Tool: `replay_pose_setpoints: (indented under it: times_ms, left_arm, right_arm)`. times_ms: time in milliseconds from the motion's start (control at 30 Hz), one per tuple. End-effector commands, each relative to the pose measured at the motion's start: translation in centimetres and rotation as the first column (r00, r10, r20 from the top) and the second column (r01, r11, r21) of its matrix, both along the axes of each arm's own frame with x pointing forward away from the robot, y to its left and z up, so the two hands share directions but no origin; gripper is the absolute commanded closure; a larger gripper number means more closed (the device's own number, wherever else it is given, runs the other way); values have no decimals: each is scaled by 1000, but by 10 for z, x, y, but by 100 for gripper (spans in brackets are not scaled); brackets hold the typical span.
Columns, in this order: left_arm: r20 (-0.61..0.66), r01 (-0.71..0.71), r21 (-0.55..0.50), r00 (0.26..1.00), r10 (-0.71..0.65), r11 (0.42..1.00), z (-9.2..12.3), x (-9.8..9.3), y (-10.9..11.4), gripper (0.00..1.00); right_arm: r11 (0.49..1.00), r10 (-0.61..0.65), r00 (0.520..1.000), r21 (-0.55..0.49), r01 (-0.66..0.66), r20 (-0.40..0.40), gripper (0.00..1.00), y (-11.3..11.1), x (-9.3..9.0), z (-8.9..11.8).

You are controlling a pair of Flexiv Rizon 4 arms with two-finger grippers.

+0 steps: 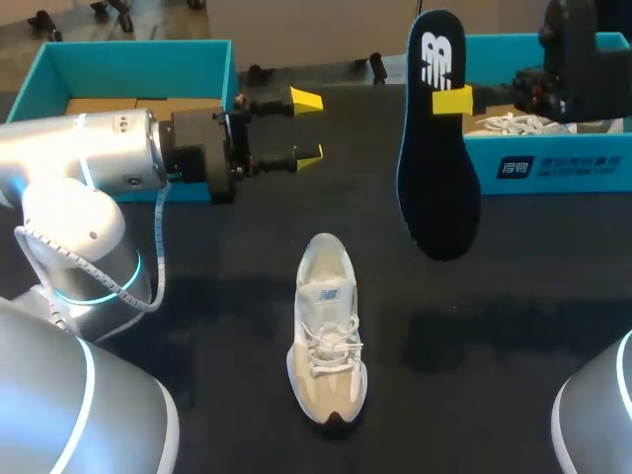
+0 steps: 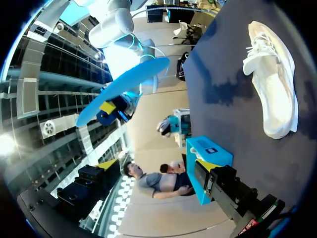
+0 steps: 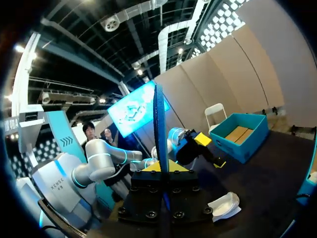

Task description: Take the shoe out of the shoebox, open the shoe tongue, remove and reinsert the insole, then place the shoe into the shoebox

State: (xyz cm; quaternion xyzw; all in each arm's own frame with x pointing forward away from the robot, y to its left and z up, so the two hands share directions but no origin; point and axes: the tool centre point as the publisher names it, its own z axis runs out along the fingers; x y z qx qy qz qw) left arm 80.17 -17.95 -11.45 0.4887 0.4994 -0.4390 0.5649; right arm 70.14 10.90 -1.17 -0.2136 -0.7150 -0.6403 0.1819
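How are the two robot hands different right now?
The left gripper is open and holds nothing; the right gripper is shut on the dark insole, holding it up above the table. The left gripper is by the left blue box; the right gripper is by the right blue box. Both have yellow fingertips.

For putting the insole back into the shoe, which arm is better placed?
Probably right: the right gripper is shut on the insole, held up near the shoe. The left gripper is open and empty.
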Motion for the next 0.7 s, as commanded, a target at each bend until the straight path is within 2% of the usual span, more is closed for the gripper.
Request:
replay_pose_setpoints:
  times_ms: [33, 267, 300, 500, 600, 667, 700]
  left_arm:
    - [2, -3, -5, 1000, 3, 1000, -1, -1, -1, 0]
    - [2, -3, -5, 1000, 3, 1000, -1, -1, -1, 0]
    - [2, -3, -5, 1000, 3, 1000, -1, -1, -1, 0]
    - [2, -3, -5, 1000, 3, 1000, -1, -1, -1, 0]
    - [2, -3, -5, 1000, 3, 1000, -1, -1, -1, 0]
    - [2, -3, -5, 1000, 3, 1000, -1, -1, -1, 0]
    - [2, -3, -5, 1000, 3, 1000, -1, -1, -1, 0]
  right_arm:
    - [999, 47, 999, 0, -47, -7, 100, 6, 22, -5]
    - [999, 47, 999, 0, -47, -7, 100, 6, 22, -5]
    - [998, 43, 999, 50, -41, -30, 100, 5, 29, -8]
    - [999, 36, 972, -11, -40, -231, 100, 1, 73, -26]
    - [1000, 23, 950, -1, -24, -310, 100, 2, 91, -34]
    - [999, 19, 925, -22, -29, -379, 100, 3, 101, -44]
    - [999, 19, 925, -22, -29, -379, 100, 3, 101, -44]
